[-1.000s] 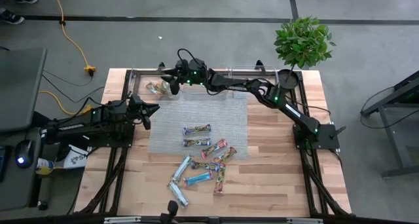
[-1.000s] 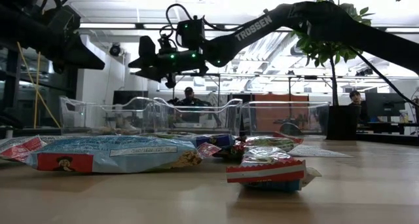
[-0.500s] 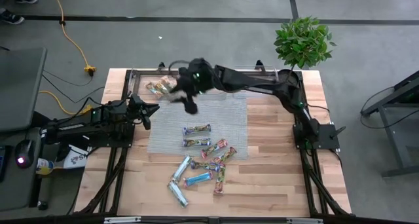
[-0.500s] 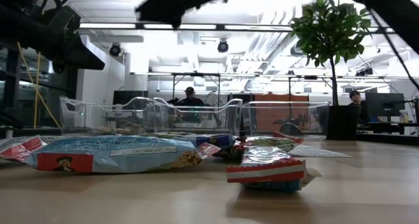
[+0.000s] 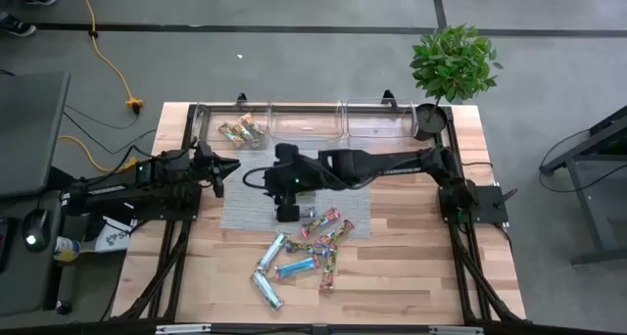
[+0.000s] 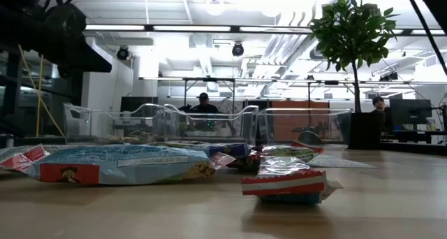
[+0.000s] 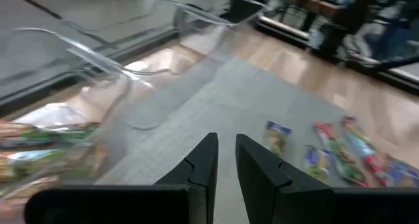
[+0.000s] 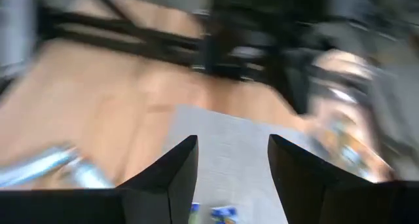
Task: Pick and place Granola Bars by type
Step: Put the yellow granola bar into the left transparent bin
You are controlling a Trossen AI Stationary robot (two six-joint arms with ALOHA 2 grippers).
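**Right gripper over the bars, fingers spread**

The right gripper [image 5: 286,212] hangs spread and empty above the grey mat [image 5: 245,193], over the far end of the bars [image 5: 302,250]. Several more bars lie in the far-left bin [image 5: 235,129]. The left gripper [image 5: 221,169], nearly pressed together, waits at the mat's left edge.

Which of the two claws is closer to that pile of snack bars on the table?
The right. The right gripper hangs open at the pile's far edge, right by the nearest bars. The left gripper waits off to the side over the mat's corner, well clear.
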